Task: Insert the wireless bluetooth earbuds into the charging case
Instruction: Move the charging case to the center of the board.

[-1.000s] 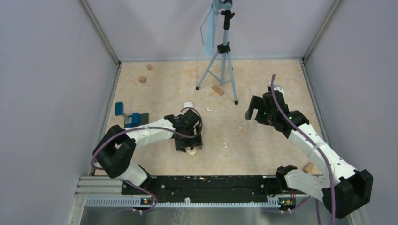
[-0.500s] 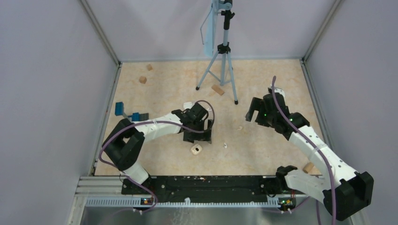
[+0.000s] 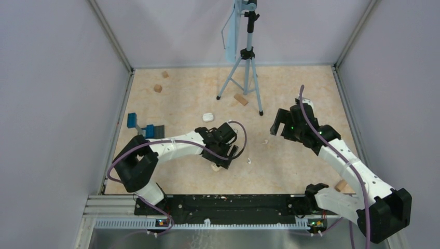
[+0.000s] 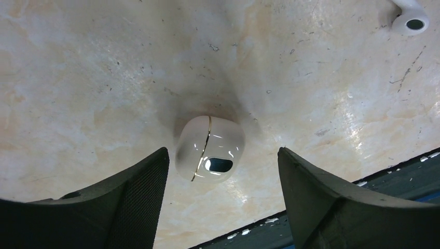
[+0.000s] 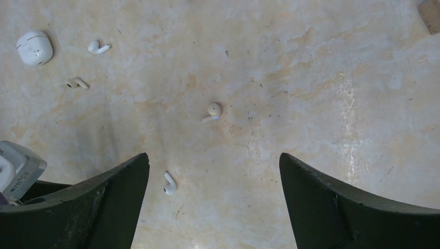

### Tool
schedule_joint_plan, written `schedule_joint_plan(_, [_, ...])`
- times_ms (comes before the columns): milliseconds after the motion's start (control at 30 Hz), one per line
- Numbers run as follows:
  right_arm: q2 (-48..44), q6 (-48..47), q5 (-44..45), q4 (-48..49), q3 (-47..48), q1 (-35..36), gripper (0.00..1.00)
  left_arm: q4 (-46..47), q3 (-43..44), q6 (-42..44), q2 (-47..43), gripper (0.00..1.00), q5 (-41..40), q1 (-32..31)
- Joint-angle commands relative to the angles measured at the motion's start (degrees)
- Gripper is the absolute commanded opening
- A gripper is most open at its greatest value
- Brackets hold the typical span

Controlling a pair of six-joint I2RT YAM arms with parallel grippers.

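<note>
Overhead, the left hand point(image 3: 227, 154) hangs over a small white case point(image 3: 215, 167) that lies near the middle of the surface point(image 3: 290, 171), toward its near edge. At the left wrist the fingers point(image 4: 129, 202) stand spread, with the case between them. Neither finger touches it. A gold seam runs across its shell. One earbud point(image 4: 410, 18) lies apart from it on the bare surface.

The right hand point(image 3: 279, 124) is spread wide and holds nothing, above the right half. Four earbuds are scattered beneath it, two of them close together point(image 5: 211, 111) point(image 5: 169, 183) point(image 5: 97, 47) point(image 5: 76, 83). A second case point(image 3: 208, 117) rests farther back, left of centre.
</note>
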Motion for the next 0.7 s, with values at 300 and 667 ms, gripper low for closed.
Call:
schedule_joint_plan(300, [-0.2,1.3,-0.5,1.0,1.3,-0.3,0.93,-1.3,0.3,2.4,3.7,0.69,-4.1,-3.4])
schedule_joint_plan(667, [0.4,1.2,-0.3,0.7,1.8,-0.3,0.92,2.7,3.3,-3.7,6.2,0.52,-6.5,-3.7])
